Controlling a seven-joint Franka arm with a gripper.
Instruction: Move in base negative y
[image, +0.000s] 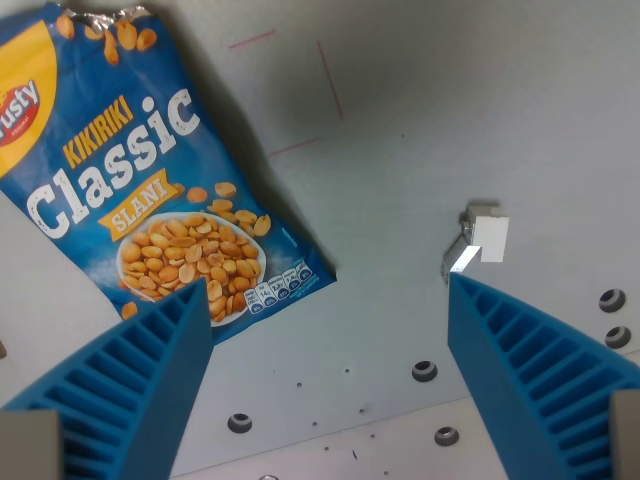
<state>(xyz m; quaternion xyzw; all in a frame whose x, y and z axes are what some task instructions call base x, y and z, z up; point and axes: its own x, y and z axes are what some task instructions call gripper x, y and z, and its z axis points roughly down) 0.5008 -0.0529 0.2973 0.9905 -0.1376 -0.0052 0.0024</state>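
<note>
Peanut bag (150, 170): blue, "Classic" print, sealed, flat on grey tabletop (420, 130), contents unseen. Hand (330, 300): blue fingers (150, 380) spread, holding nothing.

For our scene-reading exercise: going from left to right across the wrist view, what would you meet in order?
Left blue finger → peanut bag → red marks on the table → small white block → right blue finger. The finger and bag overlap slightly at the bag's lower edge.
</note>
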